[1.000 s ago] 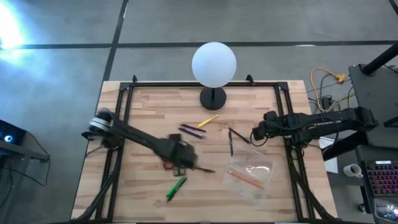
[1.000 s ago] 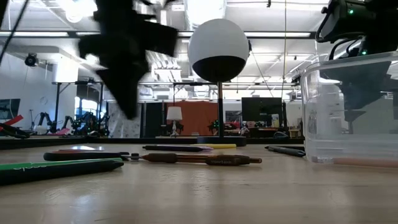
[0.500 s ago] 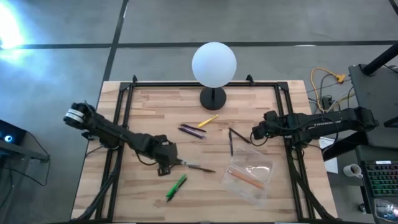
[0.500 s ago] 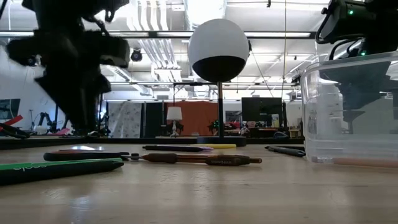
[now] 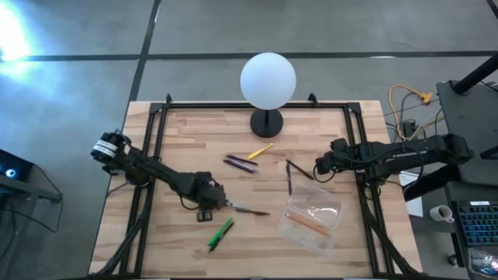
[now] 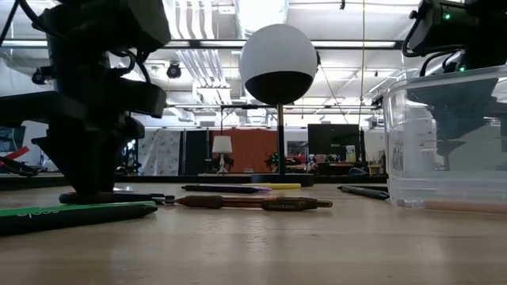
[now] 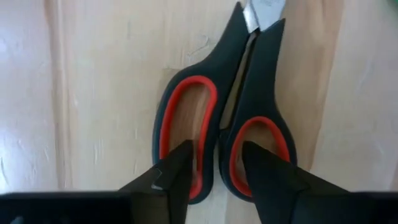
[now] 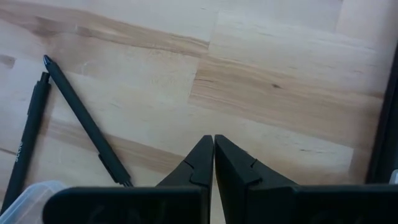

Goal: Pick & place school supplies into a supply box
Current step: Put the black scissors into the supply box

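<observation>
My left fingers point(image 7: 214, 171), slightly parted, holding nothing, tips poised over the two red handle loops of the scissors point(image 7: 222, 121). Scissors lie flat on the tabletop point(image 5: 179, 132), blades pointing toward the supply box point(image 5: 311, 218). Step in hand, I judge: grasping the scissors. Next calls for closing on the handles, lifting, carrying across to the box. Green marker point(image 5: 221, 233) just beside; dark pens point(image 5: 240, 164) and yellow pencil point(image 5: 260, 151) farther off; globe lamp point(image 5: 267, 80) at the far edge, clear of the route. My right fingers point(image 8: 212, 163) pressed together, empty, waiting near two black pens point(image 8: 81, 121)
</observation>
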{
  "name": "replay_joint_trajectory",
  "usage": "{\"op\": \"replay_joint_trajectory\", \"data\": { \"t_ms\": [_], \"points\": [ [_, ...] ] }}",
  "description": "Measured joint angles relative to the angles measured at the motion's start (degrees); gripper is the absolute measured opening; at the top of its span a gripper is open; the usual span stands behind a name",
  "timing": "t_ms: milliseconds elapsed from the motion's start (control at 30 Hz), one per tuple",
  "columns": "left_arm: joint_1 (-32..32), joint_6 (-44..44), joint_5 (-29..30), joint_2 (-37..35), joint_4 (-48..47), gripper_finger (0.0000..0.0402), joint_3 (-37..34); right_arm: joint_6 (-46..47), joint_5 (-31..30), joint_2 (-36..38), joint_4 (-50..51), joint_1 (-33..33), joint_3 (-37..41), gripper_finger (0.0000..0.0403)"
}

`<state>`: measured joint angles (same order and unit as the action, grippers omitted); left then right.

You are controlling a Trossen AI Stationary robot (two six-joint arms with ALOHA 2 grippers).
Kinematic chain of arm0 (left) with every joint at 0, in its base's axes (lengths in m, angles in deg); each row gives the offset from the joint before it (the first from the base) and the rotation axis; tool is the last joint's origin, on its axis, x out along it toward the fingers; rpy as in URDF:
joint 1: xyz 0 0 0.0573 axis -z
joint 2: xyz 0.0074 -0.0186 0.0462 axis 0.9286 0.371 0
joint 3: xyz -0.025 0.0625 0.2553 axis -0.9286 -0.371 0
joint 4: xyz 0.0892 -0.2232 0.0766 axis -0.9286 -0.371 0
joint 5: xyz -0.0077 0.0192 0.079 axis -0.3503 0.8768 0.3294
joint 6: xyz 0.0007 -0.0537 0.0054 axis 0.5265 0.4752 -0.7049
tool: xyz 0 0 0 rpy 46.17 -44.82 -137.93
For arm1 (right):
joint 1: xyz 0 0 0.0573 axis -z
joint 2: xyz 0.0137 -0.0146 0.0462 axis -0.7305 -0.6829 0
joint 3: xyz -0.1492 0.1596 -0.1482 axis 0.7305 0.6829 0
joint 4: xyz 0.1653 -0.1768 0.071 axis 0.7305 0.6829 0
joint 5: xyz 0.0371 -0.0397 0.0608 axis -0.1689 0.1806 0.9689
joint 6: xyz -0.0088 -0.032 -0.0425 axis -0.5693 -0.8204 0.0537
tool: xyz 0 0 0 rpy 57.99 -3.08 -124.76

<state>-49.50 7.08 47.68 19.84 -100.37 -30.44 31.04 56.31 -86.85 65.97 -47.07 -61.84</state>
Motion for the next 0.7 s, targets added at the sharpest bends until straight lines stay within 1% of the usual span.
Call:
{"op": "replay_joint_trajectory", "data": {
  "t_ms": [133,167,233,333,467,533,600,633,700],
  "points": [
    [0.0,-0.2,0.4,0.0,0.3,0.0057,0.0,0.0,0.0,0.0,-0.1,0.0,0.4,0.0009],
    [0.0,0.5,0.8,0.1,0.3,0.005,0.0,0.0,-0.2,0.0,-0.1,0.0,0.5,0.0009],
    [-0.1,2.8,1.5,0.1,0.3,0.005,0.0,0.0,-1.3,0.0,0.0,0.0,0.5,0.0009],
    [-0.4,6.0,1.0,-0.3,-0.3,0.005,0.4,0.0,-3.3,0.0,-0.1,0.0,0.5,0.0009],
    [-0.3,9.5,0.8,-1.8,-4.8,0.005,3.3,-0.1,-5.9,0.0,-0.4,-0.1,-0.4,0.0009],
    [-0.1,11.2,1.7,-3.4,-7.7,0.005,6.5,-0.3,-7.9,0.1,-0.7,-0.6,-1.0,0.0009],
    [0.0,11.6,3.2,-5.4,-8.2,0.005,11.0,-0.7,-10.8,0.2,-1.8,-1.5,-1.9,0.0009],
    [0.1,11.0,3.9,-5.9,-8.1,0.005,13.2,-1.6,-12.0,0.2,-2.9,-2.0,-2.3,0.0009],
    [0.2,7.3,4.7,-5.6,-7.6,0.005,18.0,-4.6,-13.7,0.2,-5.8,-3.5,-3.2,0.0009]
  ]
}}
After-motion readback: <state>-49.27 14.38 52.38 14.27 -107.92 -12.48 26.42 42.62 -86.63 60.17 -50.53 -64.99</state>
